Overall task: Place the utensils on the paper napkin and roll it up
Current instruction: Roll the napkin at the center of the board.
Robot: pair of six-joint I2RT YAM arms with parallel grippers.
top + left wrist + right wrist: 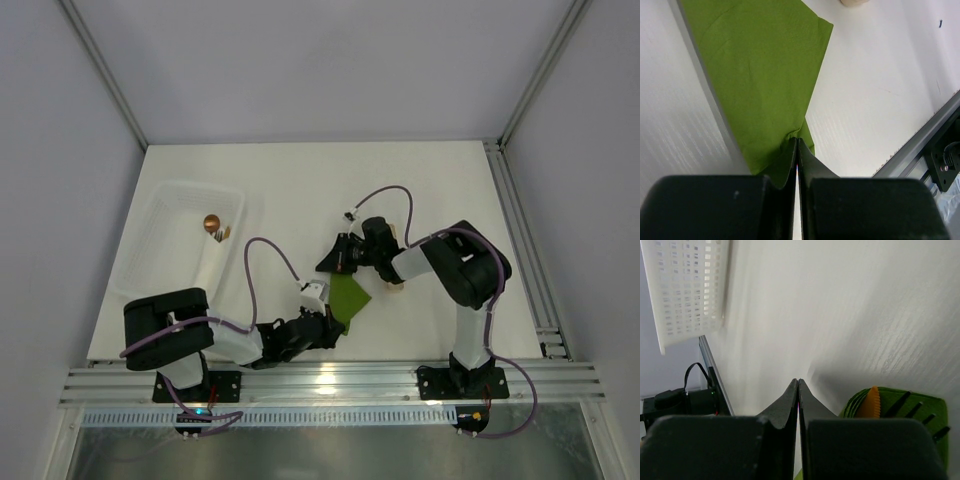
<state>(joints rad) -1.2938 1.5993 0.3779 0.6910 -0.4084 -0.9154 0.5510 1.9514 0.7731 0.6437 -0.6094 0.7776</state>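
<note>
Seen from above, the left arm lies low along the bottom of the frame, reaching rightward from its base at lower left. The left gripper (328, 322) sits at the lower left corner of the paper napkin (350, 297), just below centre. In its wrist view the two fingers are pressed together on the napkin's near edge, where the green paper (760, 75) puckers between them.

The right arm rises from its base at lower right, bends at its elbow right of centre and stretches left. The right gripper (335, 258) is just above the napkin's upper left edge. Its fingers meet tip to tip, with nothing visible between them.

At lower right of the right wrist view, an orange utensil (871, 402) and dark tines (905, 405) poke from the napkin's curled folds. A white slotted basket (140, 240) stands at left on the table (300, 180).
</note>
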